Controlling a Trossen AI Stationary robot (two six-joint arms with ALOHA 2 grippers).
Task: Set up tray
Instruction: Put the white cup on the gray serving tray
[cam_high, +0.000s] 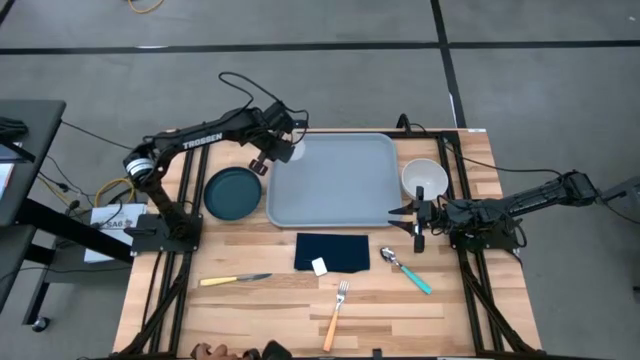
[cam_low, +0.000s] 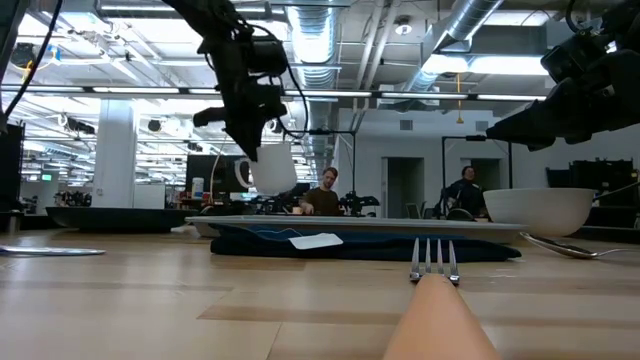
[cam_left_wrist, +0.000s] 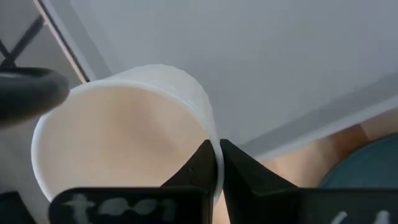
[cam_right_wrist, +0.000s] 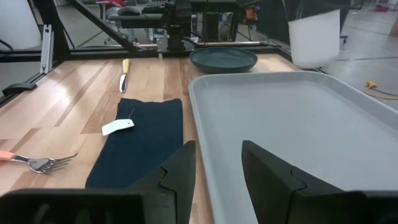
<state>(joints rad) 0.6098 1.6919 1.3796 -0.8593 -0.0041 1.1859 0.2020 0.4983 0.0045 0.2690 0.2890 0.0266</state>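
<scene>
A white cup (cam_left_wrist: 124, 137) hangs above the far left corner of the light blue-grey tray (cam_high: 340, 185), with my left gripper (cam_high: 277, 148) shut on it. In the low view the cup (cam_low: 272, 167) is clear of the tray (cam_low: 400, 222). In the right wrist view the cup (cam_right_wrist: 314, 37) shows beyond the tray's far end. My right gripper (cam_high: 402, 218) stands open by the tray's near right corner, raised and level, with nothing between its fingers (cam_right_wrist: 180, 171). My left gripper (cam_left_wrist: 216, 163) pinches the cup's wall at the rim (cam_left_wrist: 213, 149), one finger inside the cup and one outside. The fingers come from above, slanting down. The cup hangs below them, mouth up and slightly tilted, lifted clear of the tray.
A dark teal plate (cam_high: 233, 192) lies left of the tray, a white bowl (cam_high: 424, 178) right of it. A navy napkin (cam_high: 333, 251) with a white tag lies in front of the tray. A knife (cam_high: 235, 280), fork (cam_high: 335, 315) and spoon (cam_high: 407, 270) lie near the front.
</scene>
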